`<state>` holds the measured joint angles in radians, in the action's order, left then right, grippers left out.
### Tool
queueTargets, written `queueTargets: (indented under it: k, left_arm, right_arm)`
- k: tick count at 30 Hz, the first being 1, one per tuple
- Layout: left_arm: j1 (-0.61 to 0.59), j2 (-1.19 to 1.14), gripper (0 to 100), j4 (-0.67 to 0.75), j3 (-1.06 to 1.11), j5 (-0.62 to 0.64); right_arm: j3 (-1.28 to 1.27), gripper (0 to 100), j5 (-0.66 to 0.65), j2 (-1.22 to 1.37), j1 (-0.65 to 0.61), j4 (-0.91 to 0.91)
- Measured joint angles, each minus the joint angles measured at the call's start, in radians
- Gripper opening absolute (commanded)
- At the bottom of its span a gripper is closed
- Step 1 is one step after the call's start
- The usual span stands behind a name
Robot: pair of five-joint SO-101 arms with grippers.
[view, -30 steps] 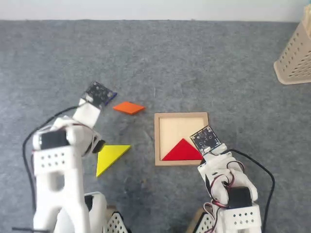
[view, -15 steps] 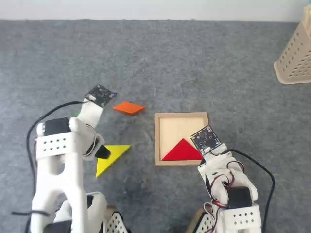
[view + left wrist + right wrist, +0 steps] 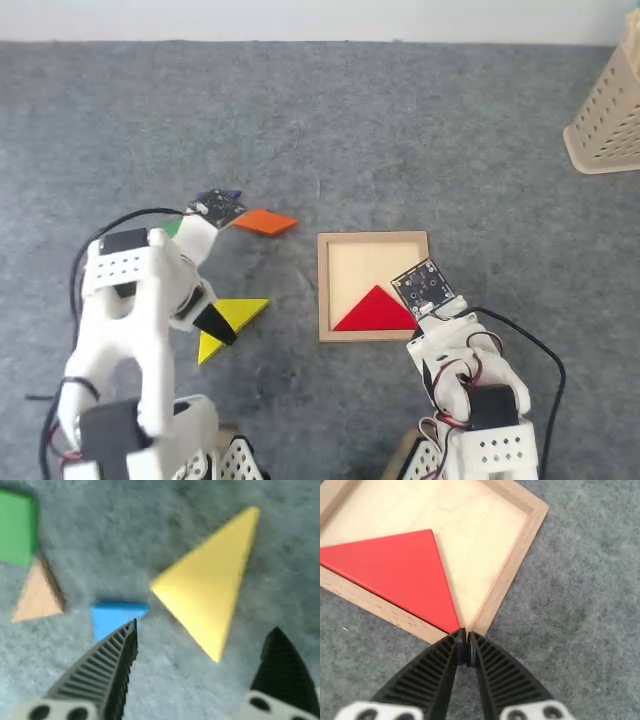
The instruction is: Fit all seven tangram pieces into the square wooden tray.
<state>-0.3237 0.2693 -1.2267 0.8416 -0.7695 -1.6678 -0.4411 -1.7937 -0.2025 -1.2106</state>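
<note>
Moved: L arm swung in & down vs 1 s ago. The left gripper (image 3: 205, 630) is now over the yellow triangle (image 3: 210, 585), jaws wide open, nothing held.
R arm: no change. The right gripper (image 3: 466, 635) has jaws closed, empty, at a corner of the tray (image 3: 372, 238).
In tray: red triangle (image 3: 375, 310) only.
On carpet: yellow triangle, orange piece (image 3: 265, 222), green square (image 3: 17, 527), blue piece (image 3: 115, 617), wood-tone triangle (image 3: 37, 597).
Implies: yellow pick prob. next; task early.

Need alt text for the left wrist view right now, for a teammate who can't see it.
The left gripper hangs open over a large yellow triangle piece lying flat on grey carpet, one corner between the jaws. A small blue piece lies at one fingertip; beyond it sit a pale wooden triangle and a green piece.
</note>
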Motion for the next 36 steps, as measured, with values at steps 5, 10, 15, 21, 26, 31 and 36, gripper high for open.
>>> queueTargets:
  k: [5, 10, 15, 21, 26, 31, 36]
  left_arm:
    - [-0.009, -0.166, 38, 0.087, -0.032, -0.017]
    - [0.028, -0.229, 38, 0.133, -0.049, -0.021]
    - [0.063, -0.238, 37, 0.143, -0.049, -0.018]
    - [0.101, -0.235, 33, 0.164, -0.012, -0.018]
    - [0.123, -0.219, 30, 0.172, 0.018, -0.018]
    - [0.126, -0.219, 26, 0.172, 0.018, -0.014]
    - [0.138, -0.219, 24, 0.163, 0.011, 0.032]
  right_arm:
    - [0.000, 0.8, 0.000, 0.000, 0.000, 0.000]
    - [0.000, 0.8, 0.000, 0.000, 0.000, 0.000]
    - [0.000, 0.8, 0.000, 0.000, 0.000, 0.000]
    - [0.000, 0.8, 0.000, 0.000, 0.000, 0.000]
    - [0.000, 0.8, 0.000, 0.000, 0.000, 0.000]
    - [0.000, 0.8, 0.000, 0.000, 0.000, 0.000]
    - [0.000, 0.8, 0.000, 0.000, 0.000, 0.000]
